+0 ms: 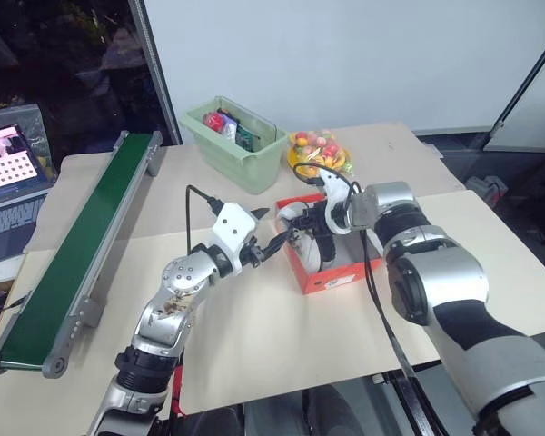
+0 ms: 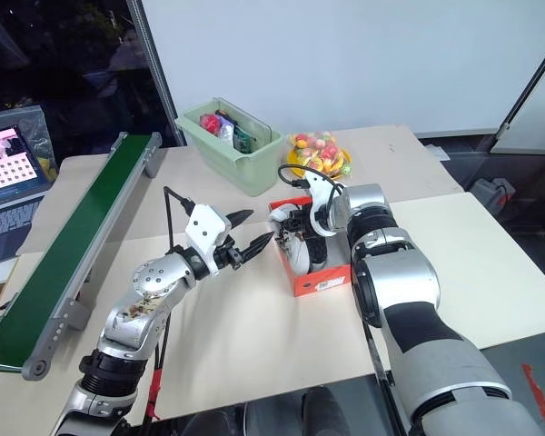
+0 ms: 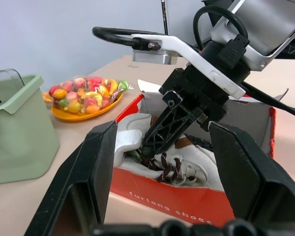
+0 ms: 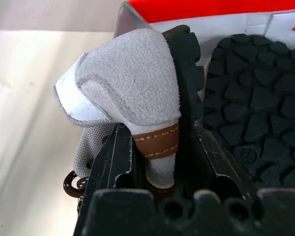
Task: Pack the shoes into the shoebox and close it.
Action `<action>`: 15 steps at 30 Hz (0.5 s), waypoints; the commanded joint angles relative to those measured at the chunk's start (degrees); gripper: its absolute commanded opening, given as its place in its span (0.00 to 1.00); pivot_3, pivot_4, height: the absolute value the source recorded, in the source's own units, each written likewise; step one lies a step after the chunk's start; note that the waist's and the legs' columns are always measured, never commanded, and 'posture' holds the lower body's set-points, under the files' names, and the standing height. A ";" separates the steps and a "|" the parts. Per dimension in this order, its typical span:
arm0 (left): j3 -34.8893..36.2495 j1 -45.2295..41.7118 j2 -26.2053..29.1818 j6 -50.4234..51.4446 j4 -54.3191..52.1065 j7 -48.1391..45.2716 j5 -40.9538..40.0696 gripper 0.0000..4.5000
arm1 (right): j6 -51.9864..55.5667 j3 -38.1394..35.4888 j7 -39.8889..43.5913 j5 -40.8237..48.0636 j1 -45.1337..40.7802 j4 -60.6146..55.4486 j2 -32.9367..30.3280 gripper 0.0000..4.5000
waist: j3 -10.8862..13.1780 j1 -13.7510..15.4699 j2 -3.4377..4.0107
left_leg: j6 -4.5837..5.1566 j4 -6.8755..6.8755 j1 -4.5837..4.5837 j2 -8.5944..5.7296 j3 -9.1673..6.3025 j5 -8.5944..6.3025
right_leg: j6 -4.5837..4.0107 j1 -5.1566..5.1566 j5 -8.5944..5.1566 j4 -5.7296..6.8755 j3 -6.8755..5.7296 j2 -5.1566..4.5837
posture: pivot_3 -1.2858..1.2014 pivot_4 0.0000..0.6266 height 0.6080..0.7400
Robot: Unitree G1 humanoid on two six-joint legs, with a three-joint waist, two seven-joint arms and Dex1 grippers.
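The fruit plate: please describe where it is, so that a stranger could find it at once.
On the beige table, look at the far side, behind the red-orange shoebox and right beside the pale green bin. The fruit plate is an orange dish of small colourful fruits under clear wrap, the only multicoloured heap there.
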 commanded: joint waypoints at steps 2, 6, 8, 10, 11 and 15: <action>0.33 -1.65 -0.42 -0.72 -0.97 0.06 -0.25 0.71 | 1.18 -1.13 -1.39 -0.60 0.91 0.24 0.11 0.72 | 0.00 0.09 0.01 | 0.00 0.02 -0.43 -0.01 0.00 0.00 | -0.35 -0.46 0.22 0.04 0.01 0.00 | 0.52 0.24 1.00; 0.42 -1.99 -0.46 -0.88 -0.46 -0.16 -0.26 0.71 | 1.67 -1.28 -0.70 -0.81 0.46 -0.80 -0.29 0.93 | 0.01 0.07 0.01 | 0.02 -0.01 -1.04 0.01 0.00 -0.01 | -0.45 -1.12 0.29 0.12 0.04 0.02 | 0.52 0.24 1.00; 0.45 -2.16 -0.44 -0.97 -0.27 -0.29 -0.30 0.71 | 2.17 -1.90 -0.73 -0.37 -0.17 -1.46 -0.97 0.93 | 0.01 0.10 0.01 | 0.02 0.00 -1.45 0.00 0.01 -0.01 | -0.46 -1.51 0.29 0.16 0.04 0.00 | 0.52 0.24 1.00; 0.40 -2.42 -0.48 -0.98 -0.11 -0.41 -0.34 0.71 | 3.06 -2.09 0.17 -0.16 -1.19 -2.57 -2.17 0.93 | 0.01 0.18 0.01 | 0.02 0.03 -1.69 -0.01 0.01 -0.01 | -0.46 -1.73 0.31 0.20 0.04 -0.02 | 0.52 0.24 1.00; 0.37 -2.51 -0.48 -0.98 -0.04 -0.46 -0.34 0.71 | 3.42 -2.14 0.55 -0.10 -1.56 -2.94 -2.59 0.93 | 0.01 0.22 0.02 | 0.02 0.02 -1.70 -0.01 0.01 -0.01 | -0.46 -1.74 0.31 0.16 0.04 -0.02 | 0.52 0.24 1.00; 0.43 -2.91 -0.49 -1.23 0.60 -0.84 -0.45 0.71 | 5.75 -3.89 1.08 1.29 -3.83 -6.31 -5.69 0.93 | 0.14 0.48 0.17 | 0.03 0.01 -1.90 -0.02 0.01 -0.02 | -0.46 -1.85 0.31 0.07 -0.01 -0.03 | 0.52 0.24 1.00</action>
